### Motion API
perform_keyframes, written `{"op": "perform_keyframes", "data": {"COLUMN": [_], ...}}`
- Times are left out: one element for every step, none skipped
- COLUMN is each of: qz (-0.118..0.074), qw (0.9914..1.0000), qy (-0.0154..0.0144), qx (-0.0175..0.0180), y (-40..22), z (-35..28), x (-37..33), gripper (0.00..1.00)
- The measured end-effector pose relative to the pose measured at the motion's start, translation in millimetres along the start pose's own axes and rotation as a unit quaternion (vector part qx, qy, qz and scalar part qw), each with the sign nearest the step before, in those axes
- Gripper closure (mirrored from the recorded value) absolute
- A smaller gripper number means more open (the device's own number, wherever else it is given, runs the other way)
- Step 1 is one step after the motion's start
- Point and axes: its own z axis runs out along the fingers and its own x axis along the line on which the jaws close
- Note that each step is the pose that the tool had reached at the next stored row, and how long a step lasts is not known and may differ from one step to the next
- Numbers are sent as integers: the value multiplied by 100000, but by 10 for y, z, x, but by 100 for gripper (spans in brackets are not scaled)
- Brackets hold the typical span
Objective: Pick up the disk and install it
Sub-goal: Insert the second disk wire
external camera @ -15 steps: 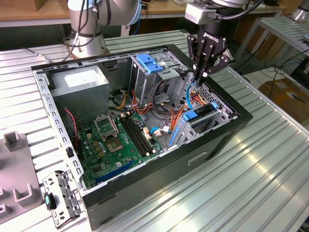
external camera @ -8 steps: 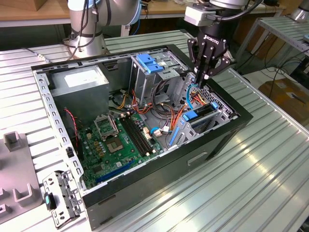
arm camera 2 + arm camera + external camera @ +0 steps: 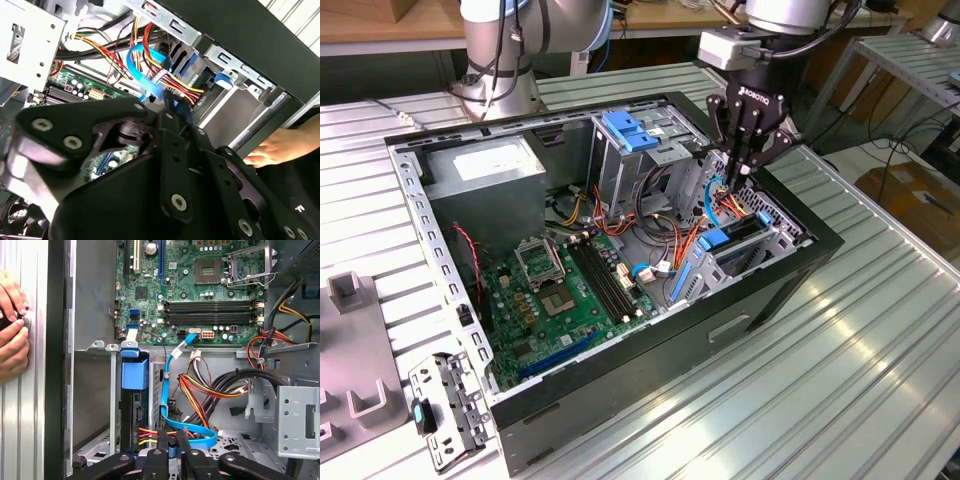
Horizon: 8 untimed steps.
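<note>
In the exterior view, the arm's gripper [image 3: 738, 172] hangs over the open computer case [image 3: 800, 262], near the case's far right corner as that view shows it, with its black fingers pointing down into the wiring. The disk [image 3: 732, 243] sits on edge in the drive bay just below and in front of the gripper, its blue carrier tab showing at the bay's near end. The tall grey cage [image 3: 620, 165] with a blue handle [image 3: 626, 131] stands to the exterior view's left of the gripper, and the motherboard [image 3: 565, 290] lies on the case floor further that way.

The first wrist view looks straight down past the fingertips. There the disk [image 3: 134, 405] stands in its slot with the blue tab uppermost, and the gripper [image 3: 171, 437] is beside it, not on it. The 2 fingertips [image 3: 163, 438] stand close together around the light-blue cable [image 3: 172, 390], which loops between them; the jaws look nearly closed on that cable, holding no disk. This view also shows a person's hands [image 3: 12, 325] over the ribbed table beside the case.

In the second wrist view, the gripper body [image 3: 165, 195] covers much of the scene, with the light-blue cable [image 3: 145, 75] and red-and-yellow wires [image 3: 172, 80] beyond it, and 1 hand [image 3: 280, 147] at the case wall.
</note>
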Motion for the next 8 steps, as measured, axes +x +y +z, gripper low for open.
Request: {"op": "perform_keyframes", "data": {"qz": [-4,-7,-6,-15,-50,-157,-280,-493], "qw": [100000,100000,100000,100000,100000,100000,100000,99999], "qy": [15,24,14,-3,4,5,2,18], "qx": [0,0,2,3,11,65,127,225], "y": [-1,-1,-1,-1,-1,0,0,4], "z": [2,2,4,7,9,15,19,26], "x": [-1,-1,0,8,20,45,65,98], "gripper": [84,84,84,84,84,84,84,84]}}
